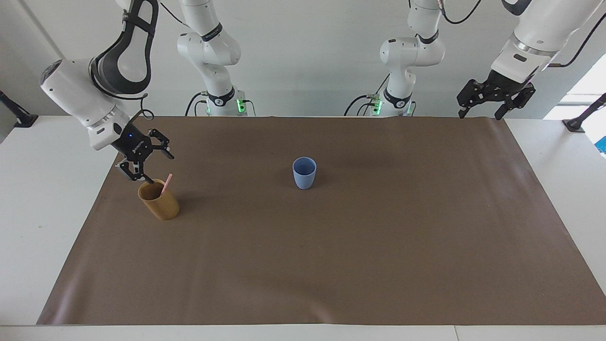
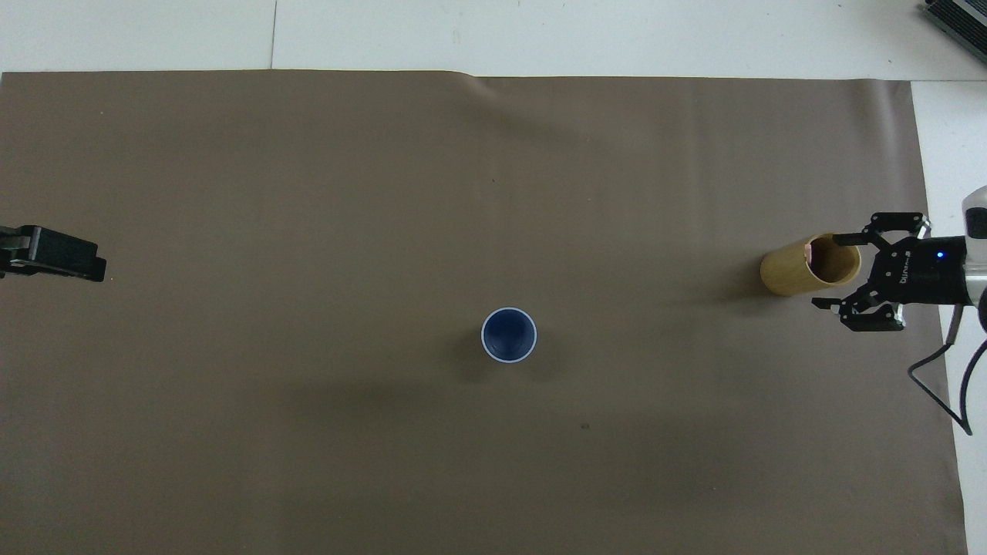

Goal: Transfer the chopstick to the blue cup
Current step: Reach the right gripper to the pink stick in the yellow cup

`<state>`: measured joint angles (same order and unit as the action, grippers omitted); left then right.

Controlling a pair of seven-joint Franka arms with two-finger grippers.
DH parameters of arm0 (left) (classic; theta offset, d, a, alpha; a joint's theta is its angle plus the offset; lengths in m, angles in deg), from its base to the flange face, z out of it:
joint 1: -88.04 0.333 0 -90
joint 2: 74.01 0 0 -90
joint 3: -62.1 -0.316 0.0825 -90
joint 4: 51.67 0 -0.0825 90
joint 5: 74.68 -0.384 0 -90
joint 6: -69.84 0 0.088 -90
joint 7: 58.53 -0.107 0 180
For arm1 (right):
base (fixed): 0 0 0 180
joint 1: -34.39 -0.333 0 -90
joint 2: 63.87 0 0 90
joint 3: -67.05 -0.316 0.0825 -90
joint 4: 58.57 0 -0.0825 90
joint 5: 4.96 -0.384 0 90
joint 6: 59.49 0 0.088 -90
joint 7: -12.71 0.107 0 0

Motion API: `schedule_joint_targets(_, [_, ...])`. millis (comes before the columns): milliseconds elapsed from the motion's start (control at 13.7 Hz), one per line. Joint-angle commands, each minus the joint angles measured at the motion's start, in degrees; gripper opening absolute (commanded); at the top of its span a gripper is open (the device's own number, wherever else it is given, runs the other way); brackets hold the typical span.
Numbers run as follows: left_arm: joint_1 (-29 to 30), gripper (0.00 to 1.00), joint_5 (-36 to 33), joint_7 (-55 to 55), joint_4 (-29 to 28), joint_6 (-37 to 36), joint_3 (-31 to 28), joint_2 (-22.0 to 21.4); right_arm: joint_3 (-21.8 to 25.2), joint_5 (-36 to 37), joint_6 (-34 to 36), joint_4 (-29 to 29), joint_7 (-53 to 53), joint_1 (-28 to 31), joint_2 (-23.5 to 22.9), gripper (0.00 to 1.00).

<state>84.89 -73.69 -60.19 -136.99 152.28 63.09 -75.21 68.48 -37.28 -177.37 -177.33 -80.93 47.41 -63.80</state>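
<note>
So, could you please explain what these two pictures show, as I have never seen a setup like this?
These are two white robot arms at a table covered by a brown mat. One picture is taken from across the table, facing the robots; the other looks steeply down from above their own end.

On the mat stand a blue cup, near the middle, and a tan cup toward the right arm's end, with a pink chopstick leaning inside it.

Each arm ends in a two-fingered end effector. The right end effector is open and hovers just above the tan cup's rim, close to the chopstick but holding nothing. The left end effector, also open and empty, waits high over the mat, at the left arm's end.
</note>
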Motion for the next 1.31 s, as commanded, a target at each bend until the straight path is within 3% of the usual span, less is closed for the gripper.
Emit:
schedule_joint_targets(0, [1.0,1.0,-0.6,-0.7,1.2,-1.3,0.8,0.5,-0.1,-5.7,-2.4,-3.3,-5.5,0.3,0.5,1.0])
schedule_joint_targets(146, [1.0,1.0,-0.6,-0.7,1.2,-1.3,0.8,0.4,-0.1,-6.4,-2.4,-3.2,-5.5,0.3,0.4,0.99])
schedule_joint_targets(291, [1.0,1.0,-0.6,-0.7,1.2,-1.3,0.8,0.5,-0.1,-6.4,-2.4,-3.1,-5.7,0.3,0.2,0.73])
schedule_joint_targets(364, [1.0,1.0,-0.6,-0.7,1.2,-1.3,0.8,0.4,-0.1,-6.4,-2.0,-2.7,-5.8,0.4,0.0,0.7])
schedule_joint_targets(874, [1.0,1.0,-0.6,-0.7,1.2,-1.3,0.8,0.5,-0.1,-6.4,-1.2,-0.6,-5.9,1.0,-1.0,0.26])
schedule_joint_targets(1092, [1.0,1.0,-0.6,-0.7,1.2,-1.3,0.8,0.5,-0.1,-5.5,0.0,1.4,-6.4,1.2,-2.0,0.0])
schedule_joint_targets(1238, [1.0,1.0,-0.6,-0.7,1.2,-1.3,0.8,0.4,-0.1,-5.4,0.5,2.4,-6.7,1.6,-2.5,0.0])
